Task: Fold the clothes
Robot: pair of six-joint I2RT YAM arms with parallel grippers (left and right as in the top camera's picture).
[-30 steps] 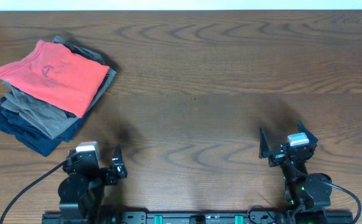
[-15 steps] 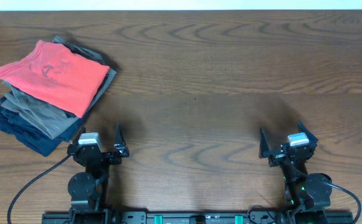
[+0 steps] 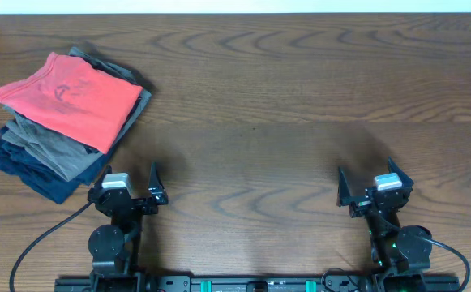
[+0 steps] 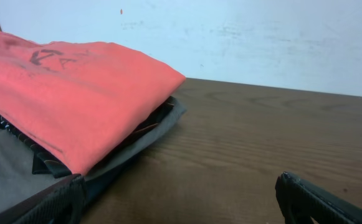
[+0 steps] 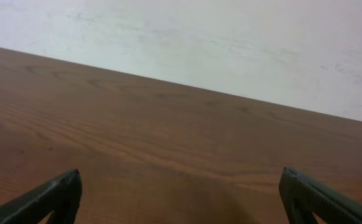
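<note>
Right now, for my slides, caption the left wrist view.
Folded coral-red T-shirt atop a garment stack, wooden table beyond, left gripper open.

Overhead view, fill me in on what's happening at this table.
Two robot arms are set up to fold clothes, but neither is handling anything. The left gripper and right gripper both sit open and empty near the front edge of the table. The coral-red T-shirt lies folded on top of a stack of grey and navy garments at the far left, apart from both grippers.
</note>
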